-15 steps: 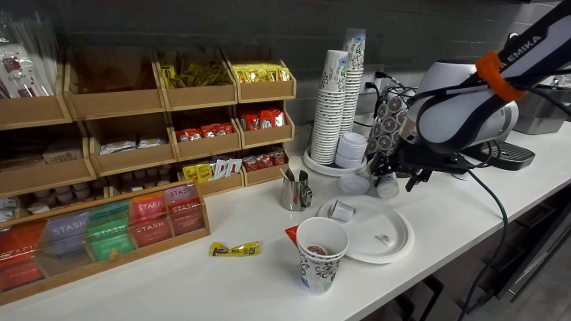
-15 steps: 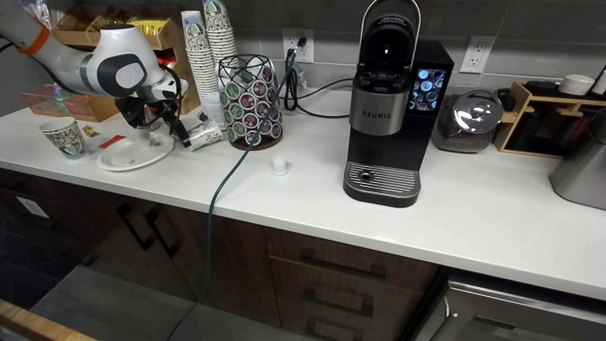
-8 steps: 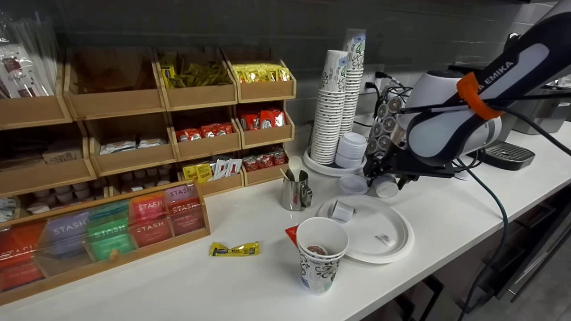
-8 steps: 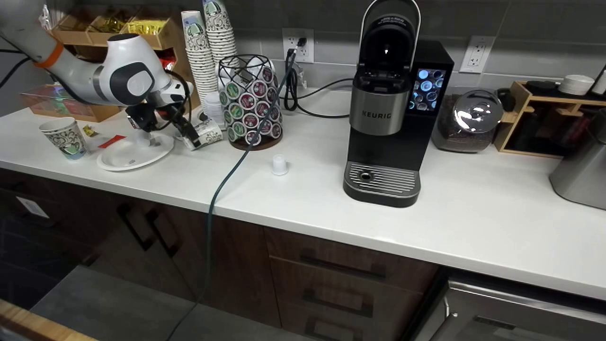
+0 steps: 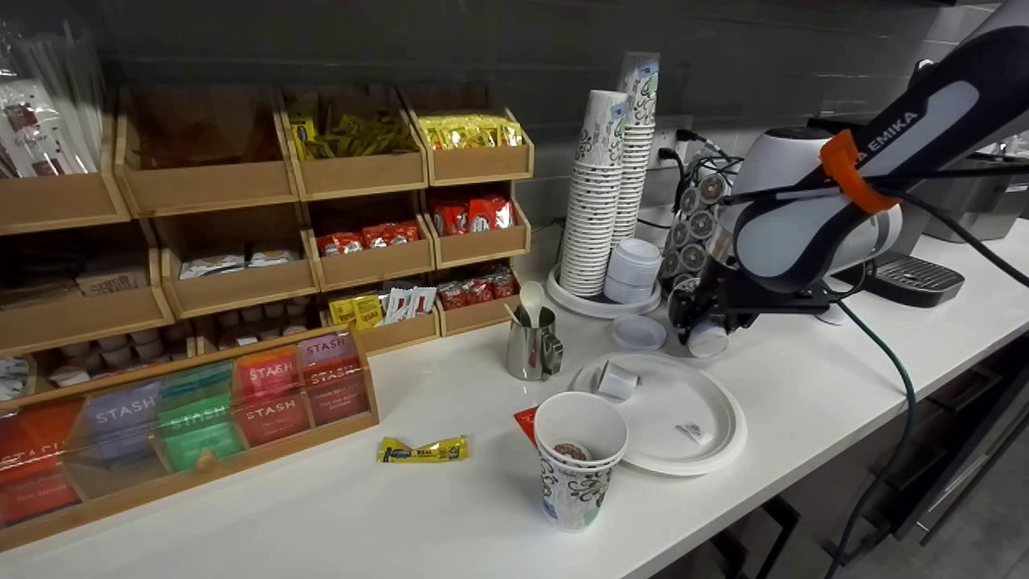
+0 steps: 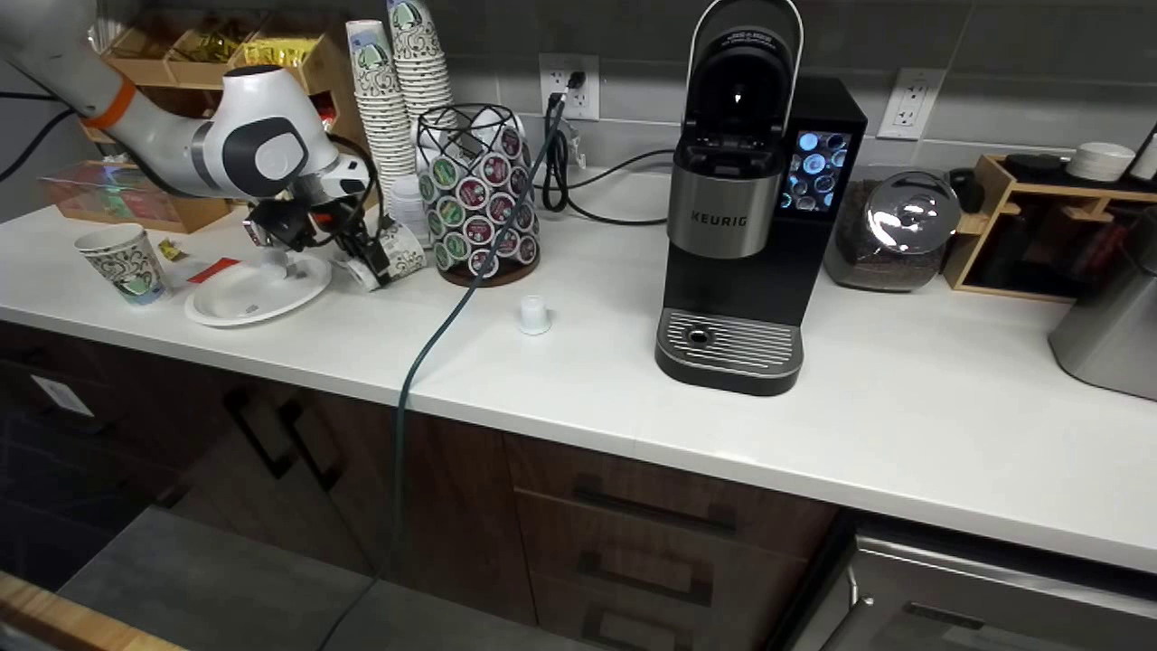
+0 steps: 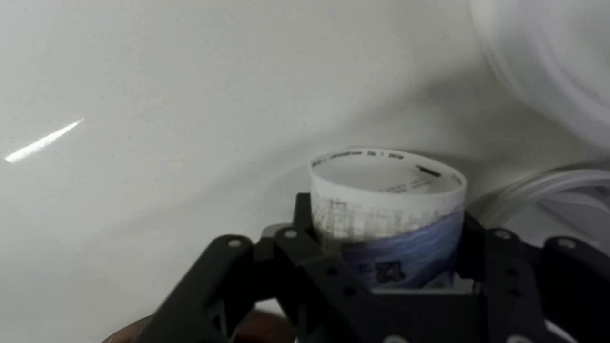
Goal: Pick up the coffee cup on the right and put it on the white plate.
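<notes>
Fingers (image 7: 303, 216) of the gripper (image 7: 387, 221) sit against both sides of the coffee cup (image 7: 388, 209), clamped on it as far as the wrist view tells. The cup lies on its side, low at the counter (image 5: 362, 515); whether it touches the surface cannot be told. Its long axis is what the coming move turns on: the base points toward the white plate (image 5: 663, 408), the wide end toward the pod rack (image 6: 511, 273). The plate, just beside that base, lies near the counter's front edge, so the carry should be short and roughly along the cup's length. A small white pod (image 5: 619, 380) and a scrap (image 5: 693, 433) may crowd the landing. Past the plate, an upright cup (image 5: 575, 486) stands near the front edge; cup stacks (image 5: 589, 225) rise by the back edge.
</notes>
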Controlling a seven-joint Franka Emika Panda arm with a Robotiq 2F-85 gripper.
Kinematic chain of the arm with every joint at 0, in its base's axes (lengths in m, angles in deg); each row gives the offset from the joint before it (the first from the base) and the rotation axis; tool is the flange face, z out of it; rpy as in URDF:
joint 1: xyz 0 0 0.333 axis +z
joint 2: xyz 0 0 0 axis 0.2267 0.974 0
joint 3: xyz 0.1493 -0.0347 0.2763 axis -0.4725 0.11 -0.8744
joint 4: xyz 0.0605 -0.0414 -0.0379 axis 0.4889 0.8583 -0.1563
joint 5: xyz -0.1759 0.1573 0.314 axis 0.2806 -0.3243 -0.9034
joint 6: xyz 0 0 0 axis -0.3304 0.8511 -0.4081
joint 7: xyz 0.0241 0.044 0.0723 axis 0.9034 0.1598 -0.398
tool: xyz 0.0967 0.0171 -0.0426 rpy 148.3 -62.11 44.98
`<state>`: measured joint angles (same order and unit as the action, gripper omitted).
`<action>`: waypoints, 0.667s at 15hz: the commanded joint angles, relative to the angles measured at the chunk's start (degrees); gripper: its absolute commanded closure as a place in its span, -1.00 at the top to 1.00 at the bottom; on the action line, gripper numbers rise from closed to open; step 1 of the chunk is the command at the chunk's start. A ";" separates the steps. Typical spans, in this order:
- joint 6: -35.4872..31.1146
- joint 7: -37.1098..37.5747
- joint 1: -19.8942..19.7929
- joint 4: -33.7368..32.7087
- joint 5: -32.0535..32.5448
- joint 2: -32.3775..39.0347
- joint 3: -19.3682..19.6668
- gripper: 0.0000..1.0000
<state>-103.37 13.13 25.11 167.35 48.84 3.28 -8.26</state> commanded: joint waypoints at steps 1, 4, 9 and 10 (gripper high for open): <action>4.67 -2.94 -2.29 0.91 0.42 -2.89 -1.66 -0.23; 5.95 -9.83 -6.59 3.84 -1.28 -7.32 -5.31 -0.36; 8.59 -30.81 -16.15 10.74 -9.01 -14.88 -15.62 -0.42; 8.33 -35.28 -17.56 12.73 -11.35 -16.88 -17.49 -0.42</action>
<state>-95.84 -11.48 11.90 173.55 42.69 -7.21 -20.35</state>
